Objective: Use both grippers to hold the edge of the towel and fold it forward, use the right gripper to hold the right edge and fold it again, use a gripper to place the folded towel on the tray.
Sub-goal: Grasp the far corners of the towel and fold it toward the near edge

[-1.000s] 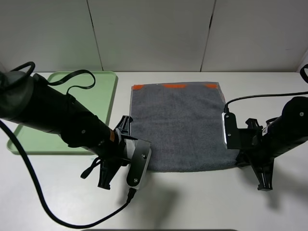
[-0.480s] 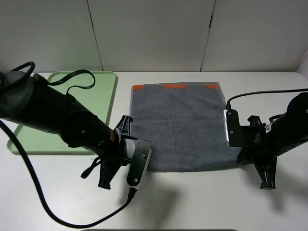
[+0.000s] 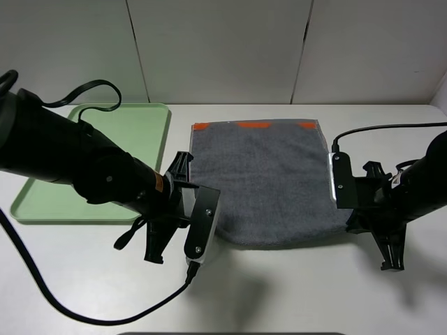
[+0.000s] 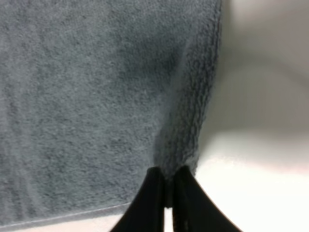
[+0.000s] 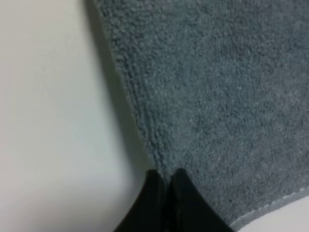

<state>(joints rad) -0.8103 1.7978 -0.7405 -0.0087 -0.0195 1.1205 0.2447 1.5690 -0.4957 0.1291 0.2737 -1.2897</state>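
Observation:
The dark grey towel (image 3: 262, 174) lies on the white table, its orange-marked hem at the far side. Its plain near edge (image 3: 279, 243) is raised slightly, with a shadow under it. My left gripper (image 3: 209, 232) is shut on the towel's near left corner; the left wrist view shows the black fingertips (image 4: 166, 186) pinching the terry cloth (image 4: 96, 96). At the near right corner, my right gripper (image 3: 347, 220) is shut on the cloth (image 5: 217, 87), its tips (image 5: 166, 186) closed on the hem. The light green tray (image 3: 133, 132) sits to the left, partly hidden by the left arm.
Black cables trail from both arms, one looping over the tray and one across the table in front of the left arm (image 3: 105, 317). A white panelled wall (image 3: 223, 49) stands behind the table.
Both grippers have risen a little with the towel's near corners, and that edge has lifted off the table.

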